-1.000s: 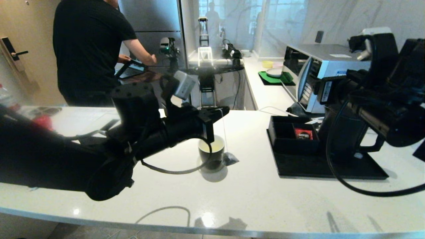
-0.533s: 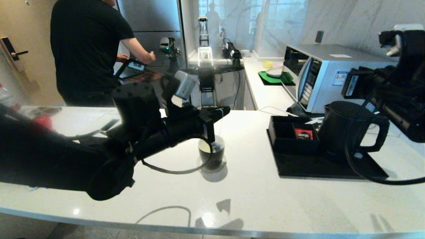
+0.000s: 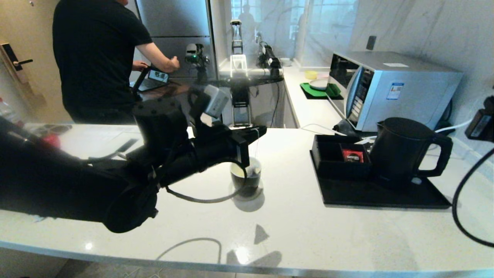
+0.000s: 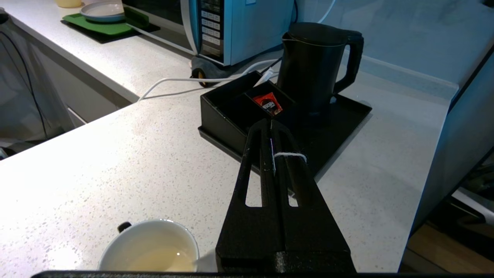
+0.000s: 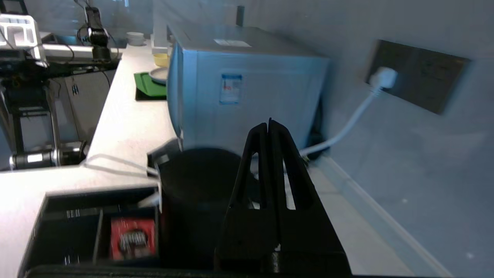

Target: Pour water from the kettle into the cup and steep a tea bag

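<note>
The tea bag [image 3: 252, 170] hung in the air in front of the cup [image 3: 246, 178], and the right gripper [image 5: 270, 125] had drawn away from the matte tapered kettle [image 3: 401, 152], jaws clenched empty. The left gripper [image 3: 259, 130] pinched the thin white string [image 4: 289, 155] above the glossy cup. Only the left wrist view showed yellowish water [image 4: 166, 259]; the kettle stood on its tray [image 3: 386, 195].

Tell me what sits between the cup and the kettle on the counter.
In the head view, bare white counter, then a black compartment box holding a red packet, lie between the cup and the kettle.
</note>
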